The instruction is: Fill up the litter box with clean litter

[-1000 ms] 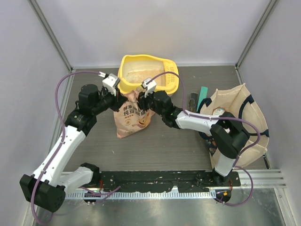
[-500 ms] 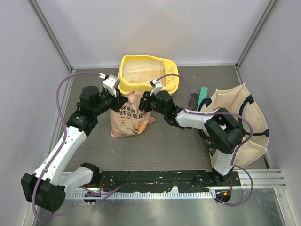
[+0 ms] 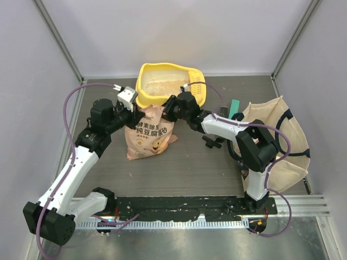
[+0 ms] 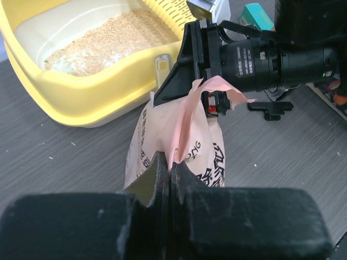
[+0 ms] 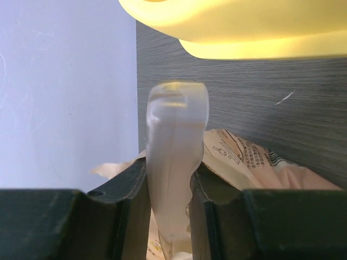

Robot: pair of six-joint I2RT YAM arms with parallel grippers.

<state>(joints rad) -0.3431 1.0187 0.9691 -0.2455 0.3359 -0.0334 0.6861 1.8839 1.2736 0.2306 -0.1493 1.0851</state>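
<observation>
The soft, crinkled peach-orange litter bag [image 3: 147,138] was stood upright just in front of the glossy yellow, round-cornered litter box [image 3: 142,98], in which pale granules [image 4: 103,46] were spread. Its top edge was pinched by the left gripper [image 4: 169,162], while the right gripper [image 5: 169,173] held a translucent object at the bag's mouth, each clamped tight. The dark wood-grain table [image 3: 190,168] was enclosed by pale grey walls [image 3: 162,32].

Left arm [image 3: 70,170]: white link shells, black joint housings, round black base beside the rail [image 3: 179,206]. Right arm [image 3: 222,127]: same build, white forearm shell, black joints. A purple cable [image 3: 68,103] loops along each arm up from the rail. A white camera block [image 3: 126,95] sits at each wrist. Left gripper [image 4: 165,160]: matte black fingers, dusty and scuffed. Right gripper [image 5: 169,184]: black fingers.
</observation>
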